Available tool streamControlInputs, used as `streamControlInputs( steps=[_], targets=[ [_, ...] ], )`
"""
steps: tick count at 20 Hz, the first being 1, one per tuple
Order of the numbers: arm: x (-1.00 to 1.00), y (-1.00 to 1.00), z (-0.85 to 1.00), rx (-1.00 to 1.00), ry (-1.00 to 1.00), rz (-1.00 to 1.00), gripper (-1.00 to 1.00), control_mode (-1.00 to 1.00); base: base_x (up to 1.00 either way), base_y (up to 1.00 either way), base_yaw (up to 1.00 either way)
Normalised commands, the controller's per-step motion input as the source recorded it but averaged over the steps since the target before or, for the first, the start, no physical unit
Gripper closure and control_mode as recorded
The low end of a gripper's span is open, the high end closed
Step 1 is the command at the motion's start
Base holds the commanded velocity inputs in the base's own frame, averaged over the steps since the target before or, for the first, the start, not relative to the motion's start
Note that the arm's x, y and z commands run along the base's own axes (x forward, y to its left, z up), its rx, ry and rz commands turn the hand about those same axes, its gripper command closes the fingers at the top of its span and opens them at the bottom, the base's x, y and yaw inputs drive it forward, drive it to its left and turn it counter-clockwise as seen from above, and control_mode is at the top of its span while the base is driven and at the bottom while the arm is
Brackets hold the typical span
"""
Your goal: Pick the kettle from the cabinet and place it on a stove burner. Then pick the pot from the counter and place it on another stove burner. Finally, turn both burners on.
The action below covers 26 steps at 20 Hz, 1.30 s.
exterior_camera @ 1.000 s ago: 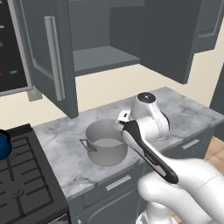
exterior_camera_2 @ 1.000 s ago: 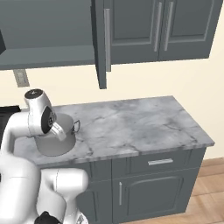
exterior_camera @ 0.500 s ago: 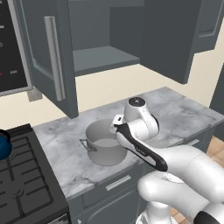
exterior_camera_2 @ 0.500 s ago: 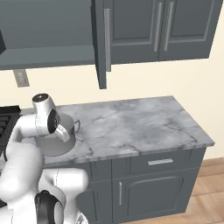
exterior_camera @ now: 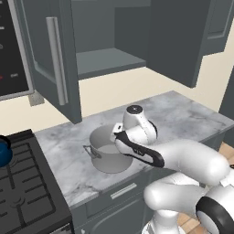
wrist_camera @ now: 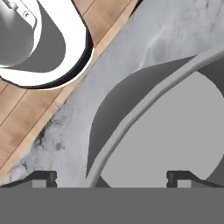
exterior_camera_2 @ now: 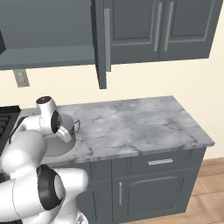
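Note:
The grey pot (exterior_camera: 106, 154) stands on the marble counter (exterior_camera: 183, 112), just right of the stove (exterior_camera: 23, 187). My gripper (wrist_camera: 111, 177) hangs open over the pot's near-right rim (wrist_camera: 131, 118). One fingertip (wrist_camera: 43, 177) is outside the wall and the other (wrist_camera: 179, 176) is over the inside, neither touching. In the right base view my wrist covers most of the pot (exterior_camera_2: 59, 146). The dark-blue kettle (exterior_camera: 2, 153) sits on a rear stove burner at the far left. The cabinet (exterior_camera: 105, 61) is open, its shelf bare.
The open cabinet door (exterior_camera: 50, 64) with its silver bar handle hangs above the counter's left part, and a microwave (exterior_camera: 13, 50) is beside it. The counter's front edge (wrist_camera: 65, 105) runs close by the pot, with wooden floor below. Shut wall cabinets (exterior_camera_2: 157, 26) hang at the right.
My hand has moved left and slightly down, onto the pot's right rim. The jaws have stayed open; pot and kettle have not moved.

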Motion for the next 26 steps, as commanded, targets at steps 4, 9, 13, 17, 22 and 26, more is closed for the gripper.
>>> streamControlInputs(
  steps=[4,9,13,17,22,26],
  targets=[
    [0.21,0.1,-0.22,-0.01,0.0,0.0,1.0,-1.0,0.0,0.0,0.0],
    [0.05,0.0,-0.06,0.0,0.01,0.0,1.0,-1.0,0.0,0.0,0.0],
    [0.03,0.0,-0.05,0.0,0.0,0.0,1.0,-1.0,0.0,0.0,0.0],
    [0.0,0.0,0.0,0.0,0.0,0.0,1.0,-1.0,0.0,0.0,0.0],
    [-0.05,-0.06,0.18,0.0,0.0,-0.08,1.0,-1.0,0.0,0.0,0.0],
    [-0.09,-0.1,0.32,0.0,0.0,-0.1,1.0,-1.0,0.0,0.0,0.0]
  ],
)
